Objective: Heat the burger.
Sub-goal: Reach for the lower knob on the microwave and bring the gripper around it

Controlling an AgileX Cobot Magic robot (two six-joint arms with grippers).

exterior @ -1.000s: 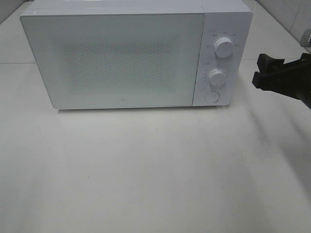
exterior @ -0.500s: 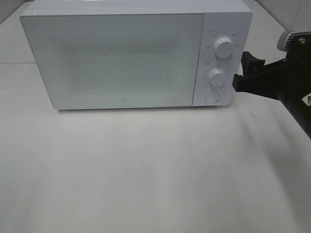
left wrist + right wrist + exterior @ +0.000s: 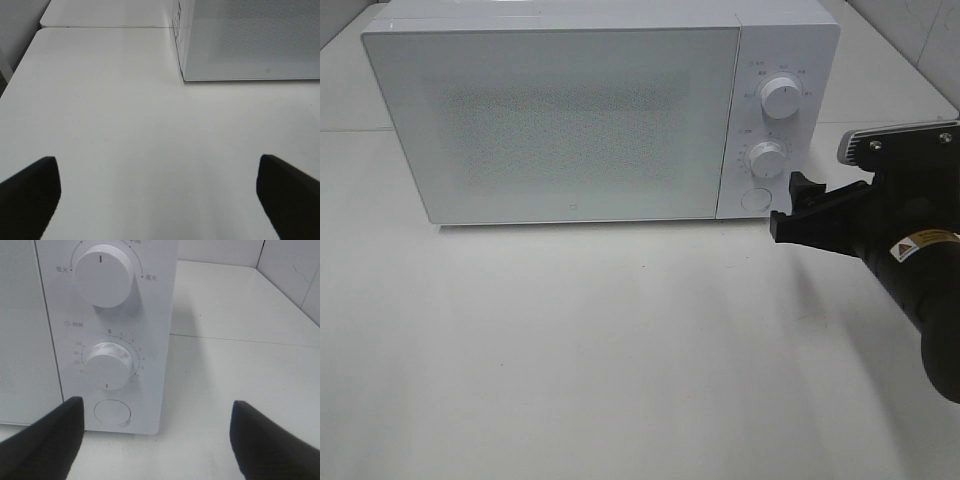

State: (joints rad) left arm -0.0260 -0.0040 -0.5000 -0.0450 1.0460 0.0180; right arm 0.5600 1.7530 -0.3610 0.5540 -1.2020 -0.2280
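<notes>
Right gripper (image 3: 787, 207), jaws spread and empty, hovers by the microwave's (image 3: 570, 120) round button (image 3: 755, 199); aimed high, it could knock the timer knob (image 3: 768, 160) instead

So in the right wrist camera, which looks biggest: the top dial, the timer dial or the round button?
1. top dial, clearly the largest
2. timer dial, noticeably smaller
3. round button, smallest, though not far off the timer dial

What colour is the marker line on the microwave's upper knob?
Red; the upper knob shows best in the right wrist view.
</notes>
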